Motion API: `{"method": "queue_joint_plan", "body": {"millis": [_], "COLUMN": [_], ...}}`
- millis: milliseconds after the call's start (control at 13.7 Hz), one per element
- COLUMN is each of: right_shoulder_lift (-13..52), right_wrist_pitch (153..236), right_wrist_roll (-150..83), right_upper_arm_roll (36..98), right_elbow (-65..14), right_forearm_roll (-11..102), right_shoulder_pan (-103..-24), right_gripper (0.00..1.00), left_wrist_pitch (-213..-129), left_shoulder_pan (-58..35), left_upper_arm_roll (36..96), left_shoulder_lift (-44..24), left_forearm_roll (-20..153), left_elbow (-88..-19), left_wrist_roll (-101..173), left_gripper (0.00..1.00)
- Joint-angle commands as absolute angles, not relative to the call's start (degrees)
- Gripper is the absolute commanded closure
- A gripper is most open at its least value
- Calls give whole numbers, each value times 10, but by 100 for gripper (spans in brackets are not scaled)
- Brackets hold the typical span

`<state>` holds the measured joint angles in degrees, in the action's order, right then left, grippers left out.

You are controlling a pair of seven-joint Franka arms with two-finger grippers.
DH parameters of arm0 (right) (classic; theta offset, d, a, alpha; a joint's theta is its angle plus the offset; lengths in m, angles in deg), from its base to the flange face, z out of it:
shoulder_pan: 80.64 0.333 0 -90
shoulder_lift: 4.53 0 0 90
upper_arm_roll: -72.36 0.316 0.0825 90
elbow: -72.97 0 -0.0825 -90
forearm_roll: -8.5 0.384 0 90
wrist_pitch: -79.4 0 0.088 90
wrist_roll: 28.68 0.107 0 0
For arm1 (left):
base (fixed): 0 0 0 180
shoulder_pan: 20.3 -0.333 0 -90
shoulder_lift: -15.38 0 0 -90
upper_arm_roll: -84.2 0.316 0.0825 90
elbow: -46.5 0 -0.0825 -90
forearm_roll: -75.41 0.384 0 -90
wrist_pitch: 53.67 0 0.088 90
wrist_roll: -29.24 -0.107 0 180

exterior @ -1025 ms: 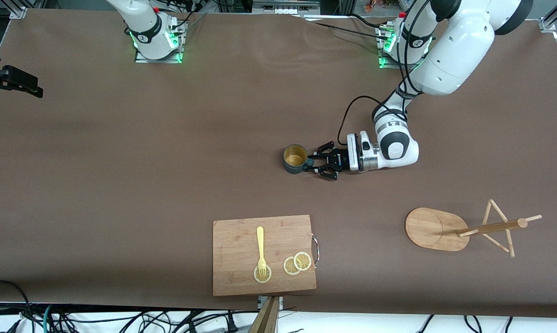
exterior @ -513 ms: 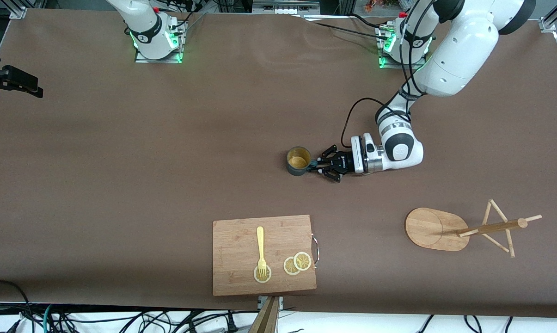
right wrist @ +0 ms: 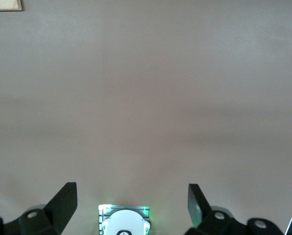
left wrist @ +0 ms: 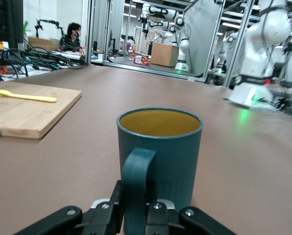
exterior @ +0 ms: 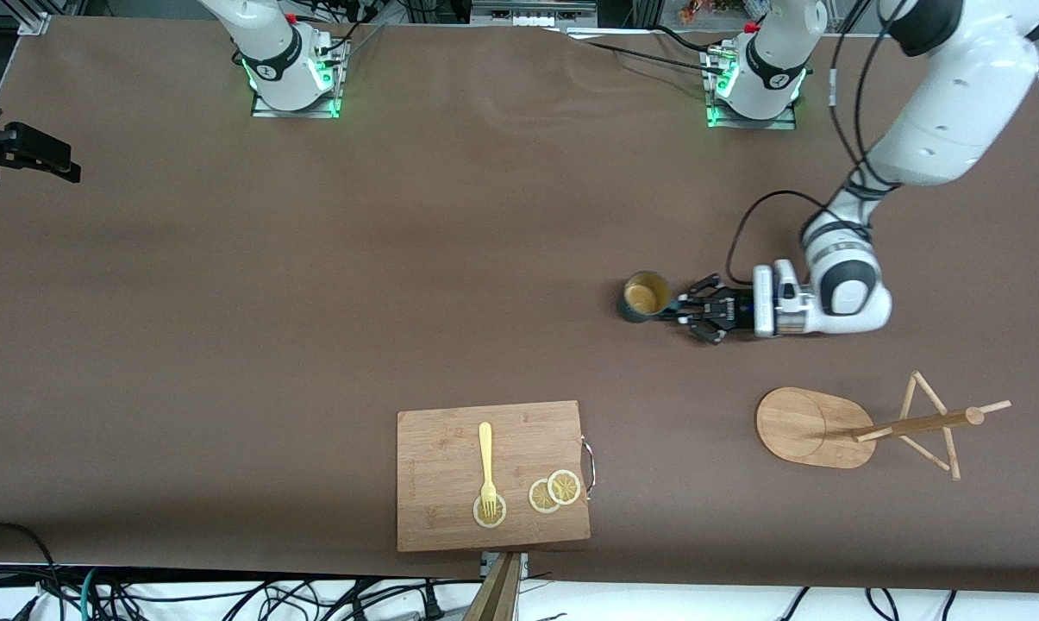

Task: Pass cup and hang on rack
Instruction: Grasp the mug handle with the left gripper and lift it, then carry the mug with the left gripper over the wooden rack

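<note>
Brown table (exterior: pixel 312 328) fills the scene, with two white robot arms based along one edge. Every place below is given relative to the rack.

Next in size is the left arm, which reaches down from its base and bends so that its wrist lies level, over the table at a spot farther from the front camera than the rack. The right arm waits drawn up at its own base, well apart from the rack toward the right arm's end of the table.

A rectangular wooden cutting board (exterior: pixel 450 466) lies on the table, slightly nearer to the front camera than the rack and toward the right arm's end. On it rest a pale yellow fork (exterior: pixel 486 457) and three lemon slices (exterior: pixel 553 492).

The rack (exterior: pixel 864 427), a light bamboo mug tree with an oval base, a central post and thin angled pegs, stands near the left arm's end of the table.

The left gripper (exterior: pixel 676 310) hovers low over the table, farther from the front camera than the rack, its jaws clamped together on the cup's handle. The right gripper (right wrist: pixel 131 203) looks straight down at bare table, its jaws spread wide apart with nothing between them.

The cup (exterior: pixel 642 297), a small dark teal mug with a yellowish interior, sits upright in the left gripper's hold; whether its base touches the table is unclear.
</note>
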<state>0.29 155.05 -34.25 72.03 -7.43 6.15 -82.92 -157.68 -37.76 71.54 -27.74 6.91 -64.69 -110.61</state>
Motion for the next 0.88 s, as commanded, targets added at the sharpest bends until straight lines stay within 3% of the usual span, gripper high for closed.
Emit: {"method": "queue_joint_plan", "body": {"millis": [0, 366, 806], "right_shoulder_lift": [0, 0, 0], "right_wrist_pitch": [1552, 1552, 1552], "right_wrist_roll": [-338, -338, -338], "right_upper_arm_roll": [729, 728, 728], "right_elbow": [-74, -74, -74], "right_forearm_roll": [57, 57, 57], "right_shoulder_pan": [-841, -841, -841], "right_gripper": [0, 0, 0], "left_wrist_pitch": [-1508, -1418, -1408], "left_shoulder_pan": [-445, -564, -615], "left_upper_arm_roll": [710, 711, 708], "left_shoulder_lift": [-224, -207, -182], "left_forearm_roll": [163, 261, 239], "left_elbow": [-657, -622, -605], "left_wrist_roll": [-989, -832, -512], "left_gripper": [100, 100, 100]}}
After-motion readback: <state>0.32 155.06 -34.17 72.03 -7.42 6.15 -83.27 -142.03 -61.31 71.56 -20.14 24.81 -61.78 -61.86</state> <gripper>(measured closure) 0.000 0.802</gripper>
